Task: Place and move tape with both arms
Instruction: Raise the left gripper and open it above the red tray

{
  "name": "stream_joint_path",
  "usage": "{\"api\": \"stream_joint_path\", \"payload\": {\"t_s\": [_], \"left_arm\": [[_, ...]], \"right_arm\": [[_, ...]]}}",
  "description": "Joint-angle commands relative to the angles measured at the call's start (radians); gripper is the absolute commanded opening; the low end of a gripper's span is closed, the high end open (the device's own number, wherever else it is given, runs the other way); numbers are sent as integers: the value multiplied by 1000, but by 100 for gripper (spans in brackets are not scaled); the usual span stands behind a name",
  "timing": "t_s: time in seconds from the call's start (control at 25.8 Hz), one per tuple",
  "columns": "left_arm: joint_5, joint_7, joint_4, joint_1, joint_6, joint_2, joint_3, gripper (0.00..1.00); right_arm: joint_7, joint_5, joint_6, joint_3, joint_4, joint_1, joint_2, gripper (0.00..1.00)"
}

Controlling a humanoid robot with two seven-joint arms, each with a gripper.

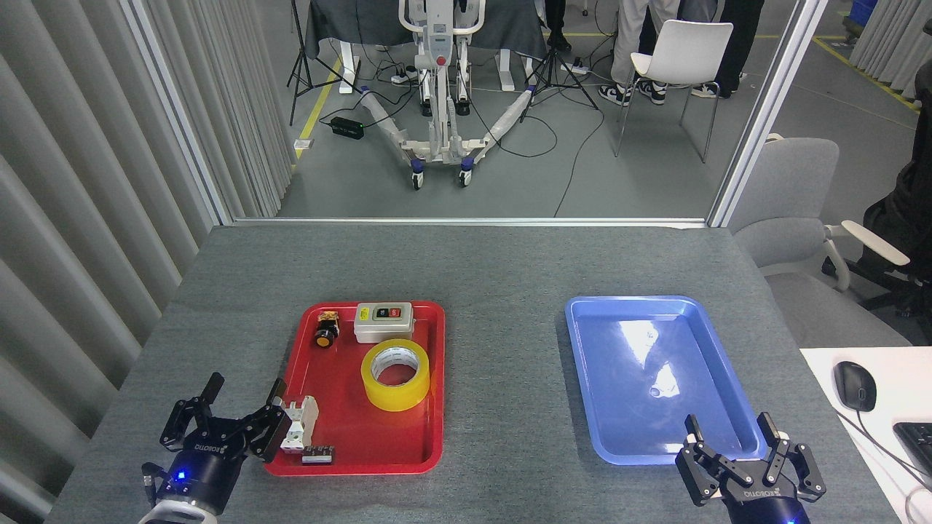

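The tape [395, 374], a wide yellow roll with a white printed core, lies flat in the red tray [429, 407], right of the tray's centre. My left gripper [244, 397] stands open at the tray's near left corner, fingers spread, well short of the roll. My right gripper [732, 431] is open too, hovering over the near edge of the blue tray [582, 349], which holds nothing.
In the red tray there are also a grey switch box [384, 321], a black and yellow push button [325, 332], a white part [301, 422] and a small dark connector [318, 455]. A mouse [854, 386] and keyboard sit on a white desk at right.
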Motion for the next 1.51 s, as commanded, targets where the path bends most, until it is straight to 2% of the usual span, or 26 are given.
{"api": "stream_joint_path", "payload": {"t_s": [0.0, 0.16, 0.31, 0.54, 0.7, 1.12, 1.28, 1.4, 1.47], "left_arm": [[1, 0, -1, 1, 0, -1, 2, 100], [1, -3, -1, 1, 0, -1, 2, 100], [2, 0, -1, -1, 1, -4, 6, 100], [2, 2, 34, -27, 26, -12, 9, 100], [2, 2, 44, -38, 66, -10, 9, 100], [-1, 3, 39, -58, 63, -10, 9, 100], [-1, 3, 34, -69, 63, -10, 9, 100], [-1, 3, 31, -90, 63, -9, 9, 100], [-1, 3, 16, -95, 63, -7, 9, 100]], "right_arm": [[-5, 1, -3, 6, -15, 0, 14, 100], [-3, 2, 9, 0, -6, -27, 15, 100], [-3, 2, 11, 11, -23, -18, 28, 100], [-3, 54, 9, 11, -38, -10, 60, 100], [-3, 58, 11, 4, -38, -9, 58, 100], [-3, 58, 31, 9, -33, -15, 54, 100], [-3, 56, 29, 11, 0, -29, 43, 100], [-7, 54, 31, 14, 56, -87, 44, 100], [-7, 54, 31, 14, 66, -95, 46, 100]]}}
